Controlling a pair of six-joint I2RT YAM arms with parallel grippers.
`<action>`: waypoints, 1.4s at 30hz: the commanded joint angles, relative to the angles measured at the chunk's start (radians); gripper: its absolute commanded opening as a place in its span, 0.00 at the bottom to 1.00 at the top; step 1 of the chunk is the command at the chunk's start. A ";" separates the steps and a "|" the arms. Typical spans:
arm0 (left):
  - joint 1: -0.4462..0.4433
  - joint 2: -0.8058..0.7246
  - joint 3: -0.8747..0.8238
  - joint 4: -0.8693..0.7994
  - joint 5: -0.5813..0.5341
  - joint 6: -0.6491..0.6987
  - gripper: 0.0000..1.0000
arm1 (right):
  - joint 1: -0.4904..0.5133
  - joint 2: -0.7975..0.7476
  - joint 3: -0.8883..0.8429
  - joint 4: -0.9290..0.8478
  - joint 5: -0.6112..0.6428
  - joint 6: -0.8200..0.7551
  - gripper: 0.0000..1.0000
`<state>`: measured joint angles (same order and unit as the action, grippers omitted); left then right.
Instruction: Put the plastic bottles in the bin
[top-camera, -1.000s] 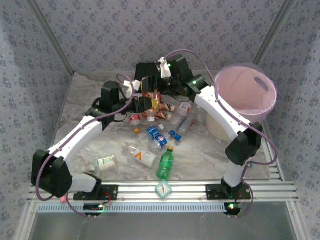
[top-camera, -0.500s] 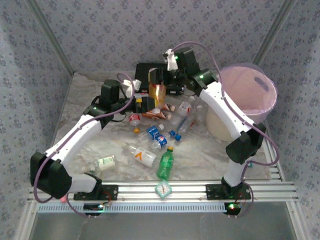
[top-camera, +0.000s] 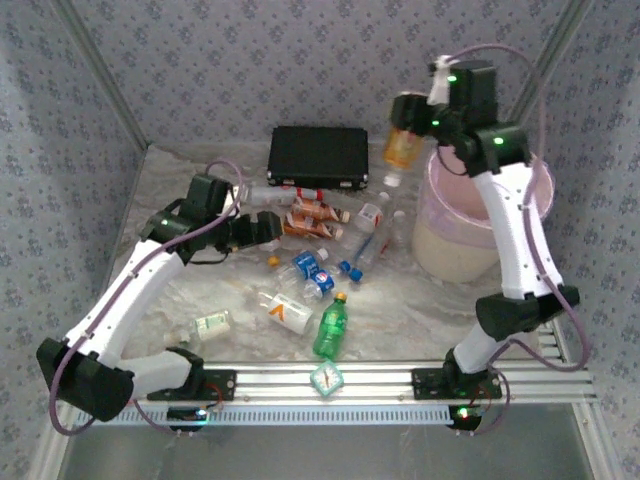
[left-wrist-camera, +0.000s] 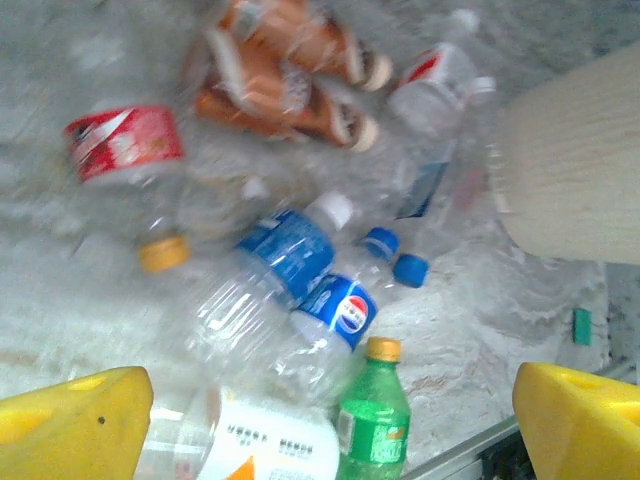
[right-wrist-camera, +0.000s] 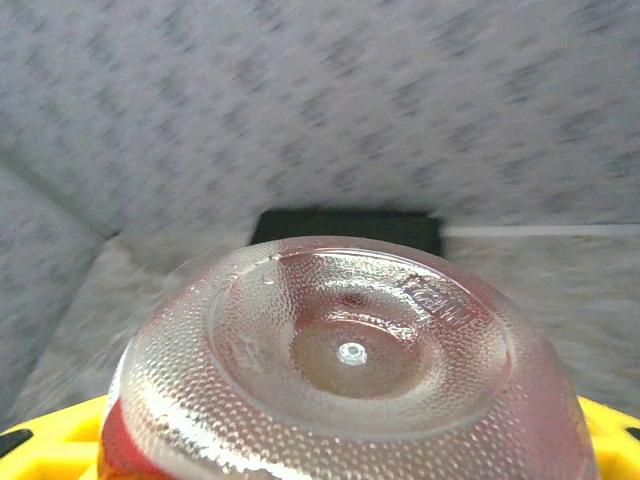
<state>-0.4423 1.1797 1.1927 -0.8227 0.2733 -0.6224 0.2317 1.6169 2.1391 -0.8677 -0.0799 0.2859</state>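
Top: orange bottle (top-camera: 402, 152) gripped by right gripper (top-camera: 406, 128), held high beside bin (top-camera: 440, 250) rim, likely for drop-in. Left gripper (top-camera: 265, 228) spread open, poised over bottle pile (top-camera: 310, 265) on table (top-camera: 420, 310).
Left wrist: fingers (left-wrist-camera: 75, 420) seen wide apart, nothing held; green bottle (left-wrist-camera: 372, 425) below.
Right wrist: orange bottle's base clamped between yellow fingers (right-wrist-camera: 612, 432).

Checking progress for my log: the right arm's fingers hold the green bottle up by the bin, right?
No: the right fingers hold an orange-brown bottle up by the bin, as the top external view shows; the green bottle lies on the table.
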 joint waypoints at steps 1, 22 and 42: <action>0.003 -0.053 -0.038 -0.164 -0.121 -0.151 0.91 | -0.100 -0.072 0.024 -0.063 0.086 -0.044 0.49; 0.013 -0.188 -0.299 -0.325 -0.273 -0.581 0.91 | -0.367 -0.161 -0.454 0.048 0.127 -0.065 0.49; 0.011 -0.192 -0.390 -0.424 -0.212 -0.995 0.87 | -0.385 -0.148 -0.606 0.048 0.048 -0.034 0.99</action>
<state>-0.4320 1.0019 0.8135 -1.1893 0.0254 -1.4887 -0.1444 1.4826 1.4769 -0.7746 -0.0048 0.2607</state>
